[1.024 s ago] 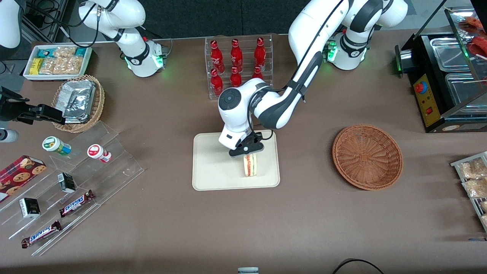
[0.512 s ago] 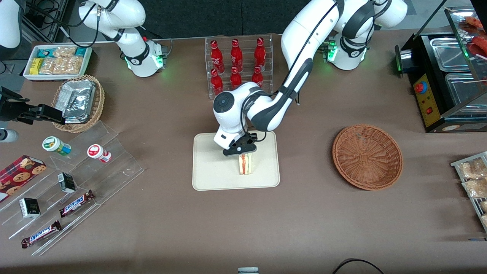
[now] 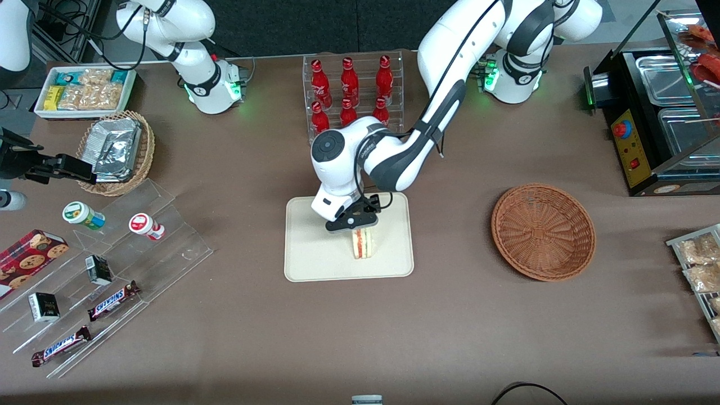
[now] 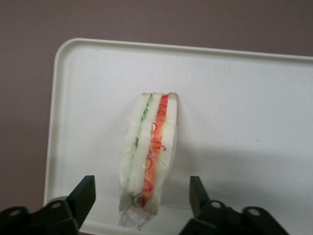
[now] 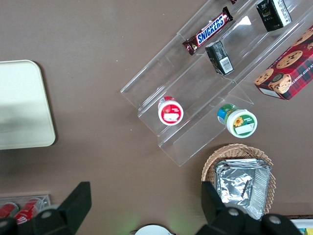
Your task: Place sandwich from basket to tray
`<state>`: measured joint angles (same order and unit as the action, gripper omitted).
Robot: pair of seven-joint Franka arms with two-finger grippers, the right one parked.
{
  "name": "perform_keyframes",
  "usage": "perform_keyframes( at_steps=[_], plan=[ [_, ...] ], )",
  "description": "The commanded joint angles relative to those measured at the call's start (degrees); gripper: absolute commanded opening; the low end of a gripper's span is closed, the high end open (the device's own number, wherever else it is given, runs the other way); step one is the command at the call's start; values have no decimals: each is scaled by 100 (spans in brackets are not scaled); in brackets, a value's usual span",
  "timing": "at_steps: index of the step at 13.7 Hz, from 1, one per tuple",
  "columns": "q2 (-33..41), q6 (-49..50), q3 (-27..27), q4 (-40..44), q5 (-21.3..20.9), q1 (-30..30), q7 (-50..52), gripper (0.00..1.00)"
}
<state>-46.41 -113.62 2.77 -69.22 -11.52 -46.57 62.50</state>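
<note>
Clear acrylic rack of red bottles [image 3: 351,95] stands farther from the front camera than the flat cream-coloured rectangular tray [image 3: 315,259], with the working arm's white forearm crossing above the gap between them. Toward the parked arm's end of the tabletop: a lighter tan wicker basket of silver foil packets [image 3: 115,151], a white box of snack packets [image 3: 84,90], and a stepped clear acrylic display [image 3: 112,275] carrying small tubs, candy bars and little dark boxes. Toward the working arm's end: the round reddish-brown woven wicker basket [image 3: 543,230], well apart from the tray, nothing in it; past it a black warming cabinet with steel pans [image 3: 655,112].

Tabletop [image 3: 450,337] is bare, smooth and brown, with a slight sheen, evenly lit.

The small triangular sandwich wedge of pale bread with red and green filling layers [image 3: 363,243] stands on its edge on the tray, cut face toward the front camera, wrapped in clear film [image 4: 146,152]. Nothing else sits on the tray.

Arm reaches in from its base, elbow bent, wrist pointing down over the tray. The gripper [image 3: 353,223] hangs just above the sandwich; in the wrist view its fingers [image 4: 83,196] are spread wide on either side of the wedge, clear of the bread, so the sandwich is released.
</note>
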Motion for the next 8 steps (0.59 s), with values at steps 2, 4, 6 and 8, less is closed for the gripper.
perform_keyframes(
  at_steps=[2,4,6,8],
  plan=[
    [754,691,-31,14,211,288,17,99],
    [1211,1077,-31,5,265,516,8,99],
    [1685,1516,-22,-100,518,910,-141,99],
    [2203,1764,-31,-397,686,1254,-727,99]
  ],
)
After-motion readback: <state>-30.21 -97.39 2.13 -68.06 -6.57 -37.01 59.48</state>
